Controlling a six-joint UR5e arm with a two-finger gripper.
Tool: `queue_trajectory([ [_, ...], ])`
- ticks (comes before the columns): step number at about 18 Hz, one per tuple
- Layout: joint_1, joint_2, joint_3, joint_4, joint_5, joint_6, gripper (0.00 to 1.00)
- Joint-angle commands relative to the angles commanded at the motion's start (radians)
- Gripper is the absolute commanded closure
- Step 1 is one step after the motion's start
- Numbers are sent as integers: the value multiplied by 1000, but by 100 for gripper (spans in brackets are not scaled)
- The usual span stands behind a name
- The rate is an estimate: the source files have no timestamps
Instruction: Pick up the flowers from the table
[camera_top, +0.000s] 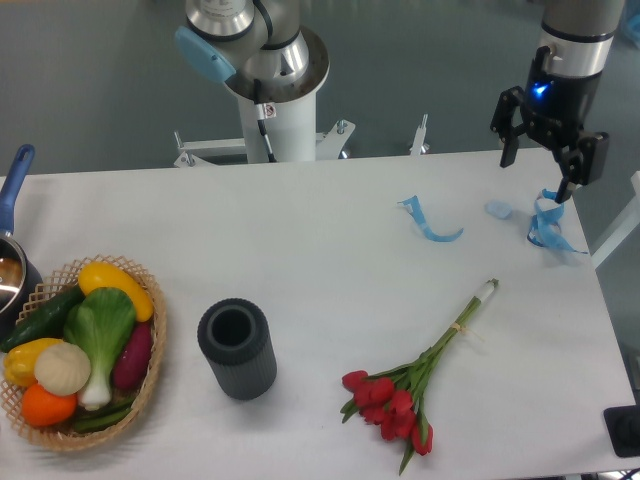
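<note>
While the claw (540, 160) hangs spread and empty above the table (300, 230), the flowers (415, 385) lie flat well below-left of it, blooms farthest away

Looked like a robotics lab or test cell, not a home. A white table (300, 230) stood against a plain grey floor, with the robot's white pedestal base (275, 110) bolted at its far edge on a metal bracket. Props were staged, spread apart: wicker basket (150, 360) of toy-looking vegetables, dark ribbed cylinder cup (237, 350), pan with a blue handle (14, 180), blue ribbon scraps (432, 225). No household furniture was visible.
</note>
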Motion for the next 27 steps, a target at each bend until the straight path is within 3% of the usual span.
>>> queue_trajectory([
  [6,-3,12,-27,17,17,-15,0],
  [8,-6,12,-55,54,11,-43,0],
  [11,-44,9,-95,153,12,-147,0],
  [13,-52,6,-117,183,12,-187,0],
  [18,-118,-27,-126,187,17,-383,0],
  [23,-159,-74,-118,187,11,-448,0],
  [27,-184,-152,-80,193,20,-446,0],
])
